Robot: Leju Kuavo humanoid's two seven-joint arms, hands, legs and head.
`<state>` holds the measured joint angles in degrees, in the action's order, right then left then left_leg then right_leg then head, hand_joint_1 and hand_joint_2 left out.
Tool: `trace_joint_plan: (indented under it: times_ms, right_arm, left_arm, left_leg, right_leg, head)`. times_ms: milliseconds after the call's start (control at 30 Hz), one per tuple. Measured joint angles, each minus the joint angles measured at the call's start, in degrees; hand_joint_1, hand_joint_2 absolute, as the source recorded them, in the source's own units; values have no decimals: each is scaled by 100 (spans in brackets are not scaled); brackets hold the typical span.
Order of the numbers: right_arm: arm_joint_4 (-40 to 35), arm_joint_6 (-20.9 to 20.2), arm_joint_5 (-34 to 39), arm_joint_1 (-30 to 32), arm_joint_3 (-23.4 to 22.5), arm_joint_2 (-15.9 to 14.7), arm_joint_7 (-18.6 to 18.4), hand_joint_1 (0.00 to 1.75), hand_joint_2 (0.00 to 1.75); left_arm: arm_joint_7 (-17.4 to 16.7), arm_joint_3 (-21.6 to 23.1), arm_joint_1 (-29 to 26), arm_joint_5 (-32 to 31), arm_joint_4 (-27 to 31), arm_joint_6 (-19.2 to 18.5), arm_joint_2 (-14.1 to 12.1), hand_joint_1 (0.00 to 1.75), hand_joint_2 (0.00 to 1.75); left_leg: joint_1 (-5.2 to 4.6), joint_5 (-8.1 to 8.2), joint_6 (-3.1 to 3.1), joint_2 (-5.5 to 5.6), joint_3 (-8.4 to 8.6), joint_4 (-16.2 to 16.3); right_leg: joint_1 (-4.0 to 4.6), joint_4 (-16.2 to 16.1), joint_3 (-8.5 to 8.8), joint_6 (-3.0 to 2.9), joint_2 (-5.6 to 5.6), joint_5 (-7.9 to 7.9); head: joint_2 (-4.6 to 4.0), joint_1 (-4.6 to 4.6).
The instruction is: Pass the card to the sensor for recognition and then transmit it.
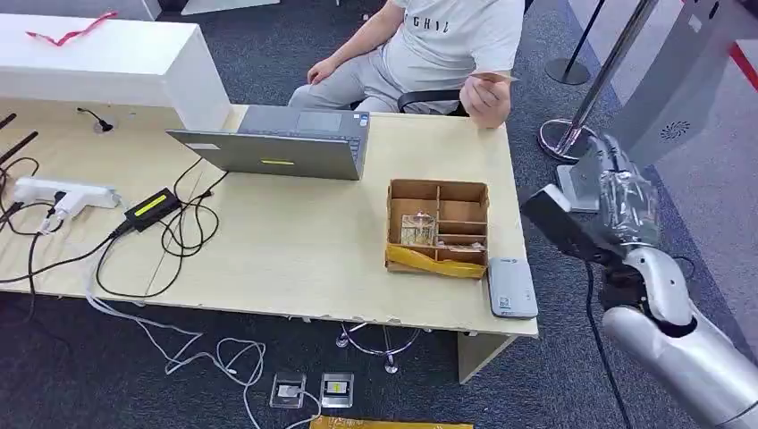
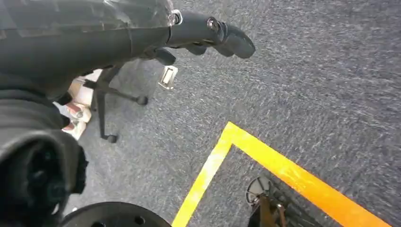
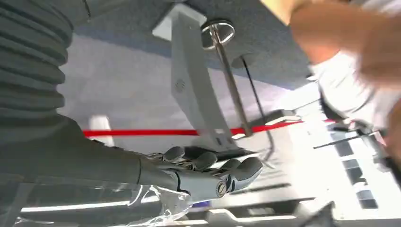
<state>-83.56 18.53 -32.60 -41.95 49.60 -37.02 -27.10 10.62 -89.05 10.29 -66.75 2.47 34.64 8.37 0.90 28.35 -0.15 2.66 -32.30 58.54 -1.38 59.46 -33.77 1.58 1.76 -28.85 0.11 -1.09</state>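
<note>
Risk: card (image 1: pixel 494 78), thin flat rigid, pinched in person's hand (image 1: pixel 487 96) at table's 1 o'clock edge; right hand (image 1: pixel 626 201) well apart, grasp may slip.
Right hand: fingers extended, holding nothing.
Left hand (image 2: pixel 208 33): empty, hangs over carpet.
Sensor (image 1: pixel 511 288): flat grey slab, rounded corners, 5 o'clock table corner.

Place: you are looking at an office set up as a reception or check-in desk.
Desk: a pale wooden table (image 1: pixel 295 259) carries an open laptop (image 1: pixel 277 143), a power strip (image 1: pixel 63 194) and loose cables (image 1: pixel 179 223).
Floor: dark grey carpet (image 1: pixel 134 357) marked with yellow tape (image 2: pixel 283 170).
Seating: a person (image 1: pixel 429 45) sits on an office chair.
Barriers: queue posts (image 1: pixel 608 71) stand beside a grey kiosk (image 1: pixel 688 71).
</note>
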Motion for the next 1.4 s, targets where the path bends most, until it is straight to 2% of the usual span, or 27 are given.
trace_joint_plan:
  times_ms: [133, 433, 800, 967, 1000, 1033, 1067, 1400]
  right_arm:
    - [174, -197, -400, -73, 439, 267, 2, 0, 175]
    - [345, -528, -786, -281, 867, 485, -203, 0, 175]
    - [446, -581, -1267, -301, 1066, 535, -328, 0, 175]
    - [526, -507, -1400, -300, 1068, 655, -164, 0, 175]
    - [546, -496, -1422, -300, 1068, 684, -144, 47, 175]
    - [561, -489, -1438, -298, 1068, 710, -112, 169, 175]
    - [579, -489, -1442, -297, 1066, 734, -107, 175, 175]
    - [697, -271, -1673, -145, 1016, 813, -122, 175, 175]
  left_arm:
    - [-175, 0, -1, -112, 0, 20, -20, 0, 0]
    - [-242, 0, -16, -284, 0, -85, -100, 0, 0]
    - [-170, -2, -30, -369, 0, -83, -122, 0, 0]
    - [-170, 0, -30, -350, 0, -37, -118, 0, 0]
    - [-172, 0, -30, -341, 0, -33, -118, 0, 0]
    - [-173, 0, -30, -339, 0, -26, -114, 0, 0]
    - [-172, -2, -31, -339, 0, -22, -107, 0, 0]
    - [-146, -2, -30, -385, 0, -37, -101, 0, 0]
  left_leg:
    - [-1, 0, 0, 4, -4, 0]
    - [-3, 1, -1, 0, -3, 1]
    - [-2, 1, -1, -3, -2, 1]
    - [-2, 1, -1, -4, -1, 1]
    - [-2, 1, -1, -4, -1, 1]
    - [-2, 1, -1, -4, -1, 1]
    - [-2, 1, -1, -4, -1, 1]
    - [-3, 1, -1, -5, 1, 1]
  right_leg:
    - [-1, 0, -2, 0, -2, 0]
    - [-3, -1, -5, 0, 0, 0]
    - [-3, -1, -5, 0, 4, 0]
    - [-3, -1, -5, 0, 5, 0]
    - [-3, -1, -5, 0, 5, 0]
    - [-3, -1, -5, 0, 4, 0]
    - [-2, -1, -5, 0, 4, 0]
    - [-3, -2, -6, 0, 6, 0]
  head:
    - [0, 2]
    - [2, 0]
    - [0, 2]
    - [0, 0]
    - [2, 0]
    - [0, 0]
    - [0, -2]
    - [0, 0]
